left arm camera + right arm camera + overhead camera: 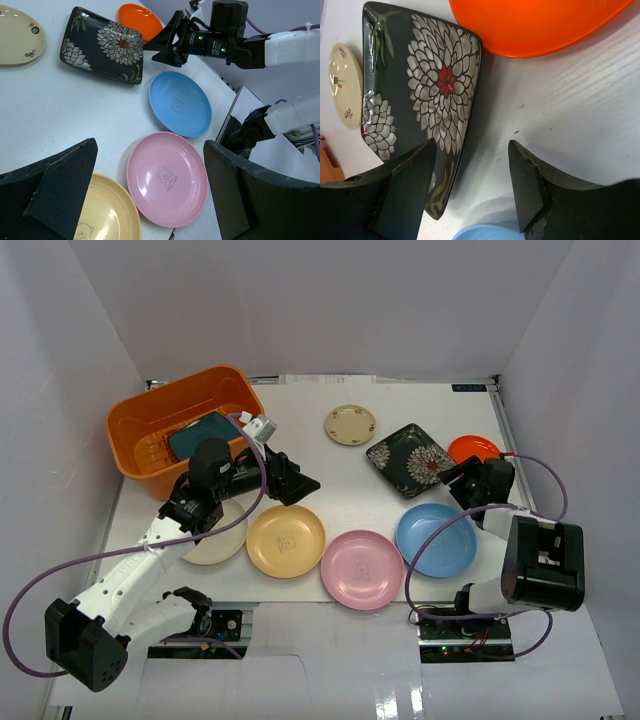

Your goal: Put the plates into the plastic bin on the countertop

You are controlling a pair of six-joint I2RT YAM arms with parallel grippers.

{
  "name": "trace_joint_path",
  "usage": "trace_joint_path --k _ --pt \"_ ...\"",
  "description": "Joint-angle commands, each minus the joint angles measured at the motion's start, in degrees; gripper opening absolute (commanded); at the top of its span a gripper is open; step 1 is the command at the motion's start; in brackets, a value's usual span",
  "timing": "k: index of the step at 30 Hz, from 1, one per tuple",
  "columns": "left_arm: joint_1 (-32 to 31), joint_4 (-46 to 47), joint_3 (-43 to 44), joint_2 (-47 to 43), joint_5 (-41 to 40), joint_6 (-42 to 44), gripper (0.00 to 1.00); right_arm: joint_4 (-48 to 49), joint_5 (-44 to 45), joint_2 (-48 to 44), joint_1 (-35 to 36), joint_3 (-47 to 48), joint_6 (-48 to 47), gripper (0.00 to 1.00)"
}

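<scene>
Plastic bin: the large orange rectangular plastic bin (150,405) stands at the far left of the flat white countertop (330,475), close to the left wall.
Plate in the bin: a square dark teal plate (200,435) lies on the bin's floor, its near edge hidden by the left arm.
Near row: from left to right, a round cream plate (215,543) partly under the left arm, a round yellow plate (286,540), a round pink plate (362,569) and a round blue plate (436,539). All lie flat on the countertop, each just beside the next.
Far plates: a small round beige plate (350,424) sits alone at far centre. To its right lies a square black floral plate (411,458). A round orange-red plate (473,448) is just beyond that plate's right corner.
Left gripper: the left gripper (300,485) is raised over bare countertop between the bin and the yellow plate. Its fingers are spread wide with nothing between them.
Right gripper: the right gripper (471,145) has its fingers parted and is empty, low at the near right edge of the black floral plate. One finger is over the plate's corner and the other over bare table. Whether it touches the plate cannot be told.
</scene>
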Motion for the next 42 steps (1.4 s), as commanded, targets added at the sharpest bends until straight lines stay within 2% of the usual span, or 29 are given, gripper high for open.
trace_joint_path --k 1,10,13,14,15,18,21,25,29,31,37,42 --pt "-0.3 0.6 -0.1 0.2 -0.5 1.2 0.98 8.7 -4.7 4.3 -0.3 0.5 2.5 0.65" --pt "-0.3 0.6 0.0 3.1 -1.3 1.6 0.98 18.5 -9.5 16.0 0.5 2.8 7.0 0.56" --pt "-0.3 0.2 0.1 3.7 -3.2 2.2 0.98 20.6 -9.4 18.6 1.4 3.4 8.3 0.48" --pt "-0.4 -0.1 0.2 4.0 -3.6 2.3 0.98 21.0 -9.5 19.1 1.5 3.7 8.7 0.44" --pt "-0.4 -0.2 0.2 4.3 -4.0 2.5 0.98 21.4 -9.6 19.4 1.5 3.8 9.1 0.33" --pt "-0.3 0.0 0.2 4.8 -4.4 2.6 0.98 24.2 -9.0 17.7 1.7 2.1 10.8 0.16" --pt "-0.3 -0.3 0.4 5.4 -4.6 2.8 0.98 24.7 -7.3 11.8 2.1 0.9 10.9 0.08" --pt "-0.3 -0.9 1.4 7.1 -5.5 1.7 0.98 23.2 -7.5 0.9 2.2 1.7 10.3 0.08" --pt "-0.3 -5.5 6.8 11.0 -4.9 0.3 0.98 17.9 -8.9 -9.3 2.2 2.8 7.6 0.08" --pt "-0.4 -7.4 8.1 12.1 -4.1 -0.1 0.98 15.9 -12.3 -13.9 2.2 2.5 7.0 0.08" --pt "-0.3 -10.4 12.5 15.8 -4.1 -0.7 0.98 16.9 -26.8 -19.2 5.1 -1.4 8.9 0.08" --pt "-0.3 -13.1 15.5 19.6 -3.8 -0.4 0.98 16.7 -32.3 -22.4 9.1 -0.7 8.8 0.08"
